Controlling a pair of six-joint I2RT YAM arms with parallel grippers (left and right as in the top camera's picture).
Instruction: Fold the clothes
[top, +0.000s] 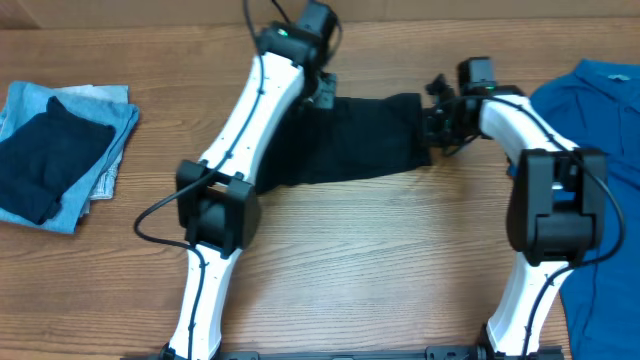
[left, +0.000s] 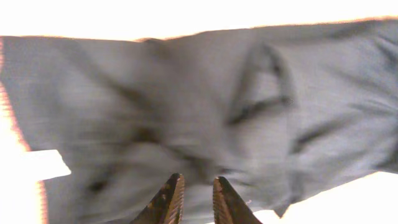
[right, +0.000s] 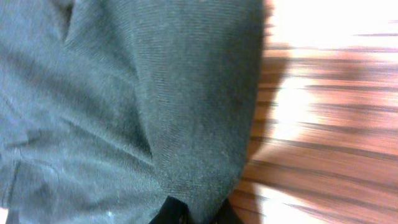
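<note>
A black garment (top: 345, 140) lies spread across the far middle of the wooden table (top: 380, 260). My left gripper (top: 322, 88) is at its far left corner. In the left wrist view the jaws (left: 193, 183) are close together with the grey-looking cloth (left: 186, 93) below them. My right gripper (top: 435, 120) is at the garment's right edge. In the right wrist view its fingers (right: 198, 211) pinch a fold of the dark cloth (right: 124, 93), with bare wood to the right.
A blue shirt (top: 600, 120) lies crumpled at the right edge, partly under the right arm. A folded stack of dark and light blue clothes (top: 60, 150) sits at the far left.
</note>
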